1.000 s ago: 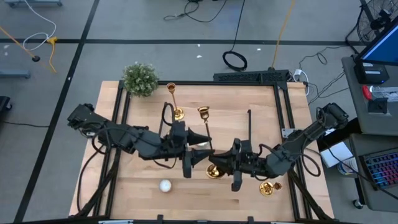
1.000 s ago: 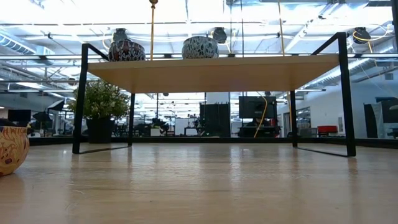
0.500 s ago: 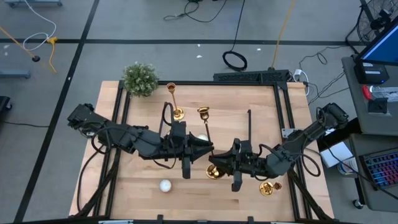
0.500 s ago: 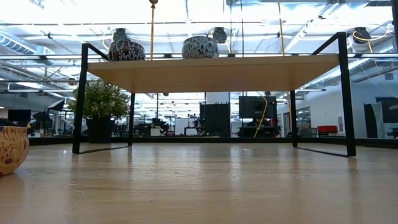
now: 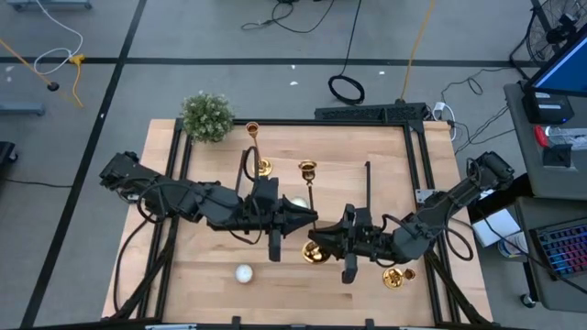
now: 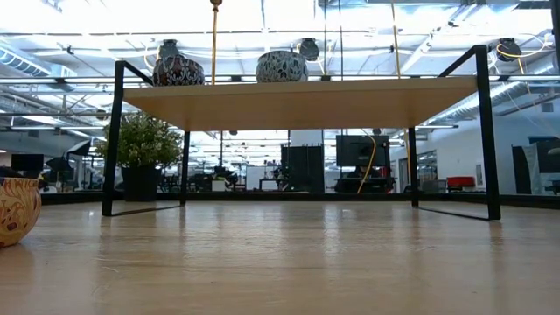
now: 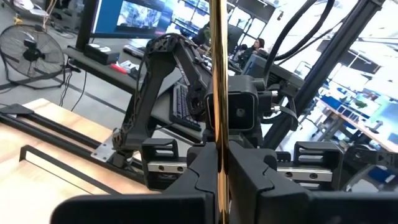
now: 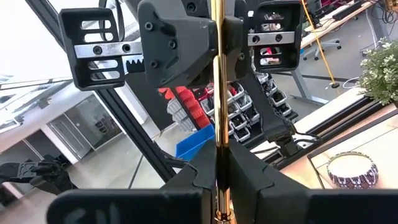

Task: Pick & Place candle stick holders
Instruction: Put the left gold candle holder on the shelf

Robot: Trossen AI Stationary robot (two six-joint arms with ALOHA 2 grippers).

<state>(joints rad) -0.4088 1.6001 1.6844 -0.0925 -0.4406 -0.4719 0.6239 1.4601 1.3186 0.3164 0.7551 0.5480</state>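
step: handover of one candle stick holder (image 5: pixel 312 225) mid-tabletop; both tools are on the same stem.
left tool (image 5: pixel 312 218): clamped shut on the stem, gold rod runs straight up between its pads in the left wrist view.
right tool (image 5: pixel 316 240): also clamped shut on the same stem, lower down near the base; right wrist view shows the stem pinched between its fingers with the left tool facing it.
held holder: upright, round base (image 5: pixel 315 254) down toward the table, cup top (image 5: pixel 306 168) pointing up.
other holders: one (image 5: pixel 258 152) standing near the back edge beside the plant (image 5: pixel 206 115); one (image 5: pixel 394 276) by the front right corner, next to the right arm.
next move (my read): one tool has to let go before the other carries the holder; release slowly and keep the stem vertical so it doesn't tip.
risk: thin shiny stem, could slip or twist in a single grip.
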